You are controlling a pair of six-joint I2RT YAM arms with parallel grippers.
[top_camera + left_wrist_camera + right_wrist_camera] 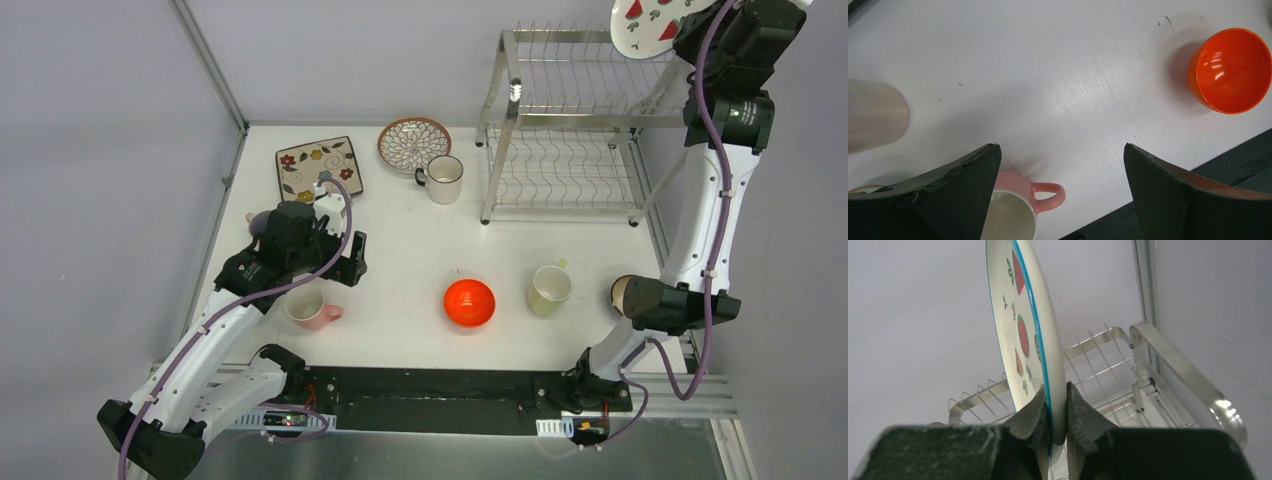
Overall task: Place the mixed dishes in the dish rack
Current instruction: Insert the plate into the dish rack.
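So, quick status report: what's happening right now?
Right gripper shut on the strawberry plate, held on edge above the rack. Left gripper open, hovering by the pink cup. Nothing seen blocking the rack.

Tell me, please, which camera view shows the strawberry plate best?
Right wrist view: the strawberry plate looms large, rim pinched by the right pincer. Top external crops it at the frame's edge; left wrist misses it.

loc: robot lab cell | evid: L arm [215,335], R arm [705,215] on white table [400,230], alu frame [212,68], plain grey walls [90,150]
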